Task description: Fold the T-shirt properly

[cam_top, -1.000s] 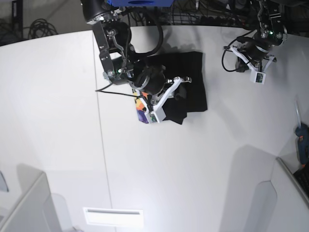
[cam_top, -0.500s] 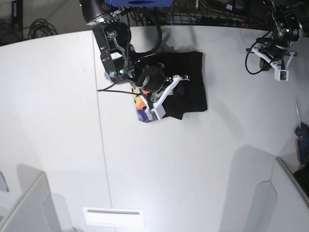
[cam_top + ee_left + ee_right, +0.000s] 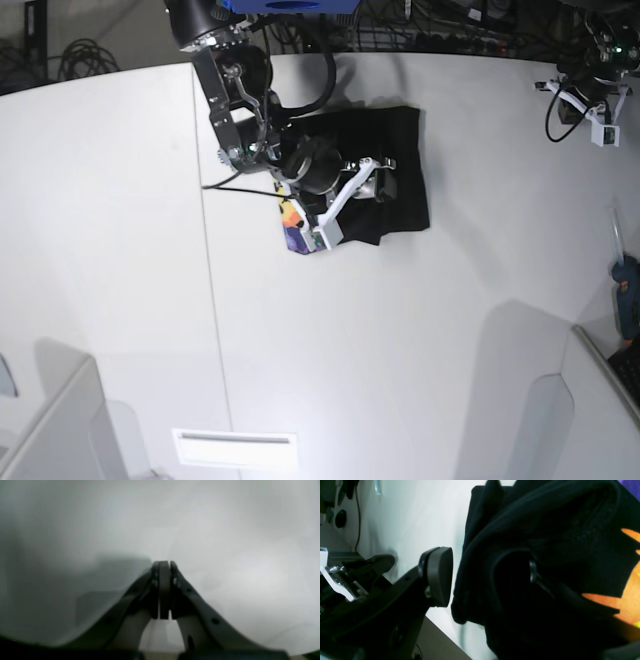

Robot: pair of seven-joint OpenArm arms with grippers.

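Shirt (image 3: 395,180) sits bunched at upper centre of the base view on the white table (image 3: 400,340), black side up, orange-purple print (image 3: 291,228) poking out at its lower left edge. Right gripper (image 3: 352,205) is over it with jaws spread; in the right wrist view one pad (image 3: 439,576) stands clear of the cloth (image 3: 545,542), the other is buried in folds. Left gripper (image 3: 598,118) at far upper right, well apart, fingers (image 3: 163,590) pressed together, nothing between.

The T-shirt (image 3: 395,180), black with an orange and purple print showing at its left lower edge, lies folded into a rough rectangle on the white table, its near edge bunched in thick folds.
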